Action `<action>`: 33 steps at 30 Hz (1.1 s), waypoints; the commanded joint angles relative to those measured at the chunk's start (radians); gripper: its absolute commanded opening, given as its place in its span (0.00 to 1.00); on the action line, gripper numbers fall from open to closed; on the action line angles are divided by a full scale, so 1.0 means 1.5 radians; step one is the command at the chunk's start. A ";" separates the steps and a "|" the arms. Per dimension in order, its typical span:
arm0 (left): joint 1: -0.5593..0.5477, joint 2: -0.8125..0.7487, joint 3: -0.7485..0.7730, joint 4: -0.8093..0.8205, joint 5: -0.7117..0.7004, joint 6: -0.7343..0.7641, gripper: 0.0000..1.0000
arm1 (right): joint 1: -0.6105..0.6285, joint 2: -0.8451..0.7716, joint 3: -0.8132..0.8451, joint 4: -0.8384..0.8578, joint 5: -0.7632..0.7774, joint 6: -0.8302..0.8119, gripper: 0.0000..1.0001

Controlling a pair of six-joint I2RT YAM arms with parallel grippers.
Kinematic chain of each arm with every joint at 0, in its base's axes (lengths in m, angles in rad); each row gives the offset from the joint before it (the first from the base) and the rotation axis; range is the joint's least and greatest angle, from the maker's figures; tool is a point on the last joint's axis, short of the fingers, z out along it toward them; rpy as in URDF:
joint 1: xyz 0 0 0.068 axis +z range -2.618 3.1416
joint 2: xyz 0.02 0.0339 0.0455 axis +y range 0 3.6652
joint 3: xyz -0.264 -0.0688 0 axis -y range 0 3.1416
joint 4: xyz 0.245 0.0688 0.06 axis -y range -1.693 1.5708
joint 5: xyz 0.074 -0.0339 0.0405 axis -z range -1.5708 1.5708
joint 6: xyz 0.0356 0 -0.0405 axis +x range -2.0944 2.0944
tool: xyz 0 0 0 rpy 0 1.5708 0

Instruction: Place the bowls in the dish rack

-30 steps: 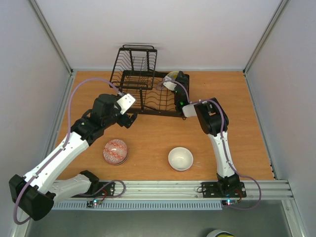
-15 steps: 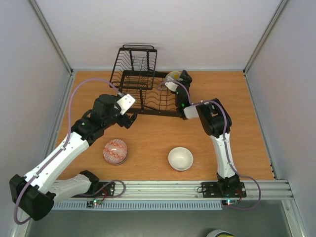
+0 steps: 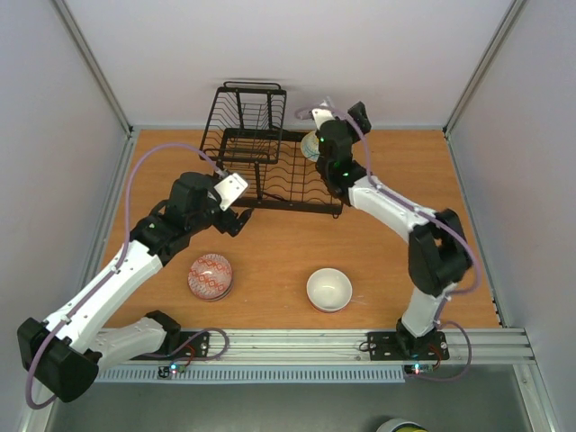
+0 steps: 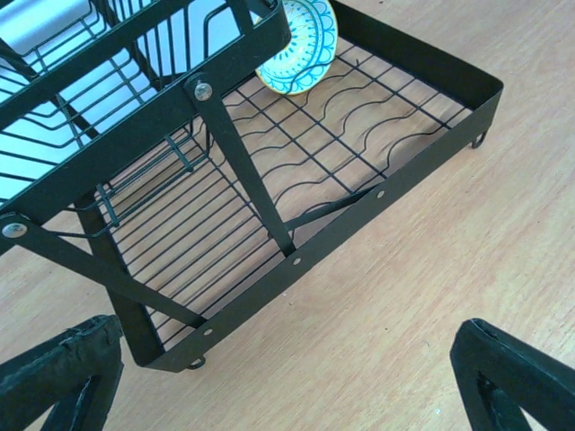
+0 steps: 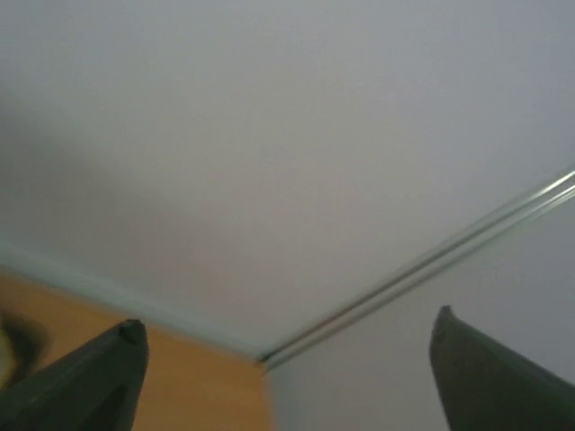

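Observation:
The black wire dish rack (image 3: pixel 256 157) stands at the back of the table. A cream bowl with teal pattern (image 3: pixel 310 145) stands on edge in its right end, also seen in the left wrist view (image 4: pixel 296 36). A red-and-white patterned bowl (image 3: pixel 211 275) and a plain pale bowl (image 3: pixel 329 290) sit on the table in front. My right gripper (image 3: pixel 344 115) is raised above the rack's right end, open and empty, facing the back corner (image 5: pixel 287 321). My left gripper (image 3: pixel 236 216) hovers open and empty just in front of the rack (image 4: pixel 287 337).
The rack's raised basket (image 3: pixel 252 103) sits at the back left. Enclosure walls close in at the back and sides, with the corner post (image 5: pixel 422 265) in the right wrist view. Another bowl (image 3: pixel 402 426) lies off the table, below the front rail.
My right gripper opened, let go of the teal-patterned bowl, and lifted up and back while that arm stretched out. The bowl stays in the rack. The left arm has not moved.

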State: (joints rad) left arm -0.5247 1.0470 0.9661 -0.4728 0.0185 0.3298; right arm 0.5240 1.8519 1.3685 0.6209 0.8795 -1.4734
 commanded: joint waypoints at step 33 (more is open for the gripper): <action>0.003 0.065 0.033 -0.020 0.051 -0.025 0.99 | 0.275 -0.415 -0.261 -1.197 -0.535 1.079 0.31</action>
State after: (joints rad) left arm -0.5247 1.1530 0.9836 -0.5030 0.0830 0.3016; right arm 0.9268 1.1999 1.0130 -1.2121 0.0700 0.0975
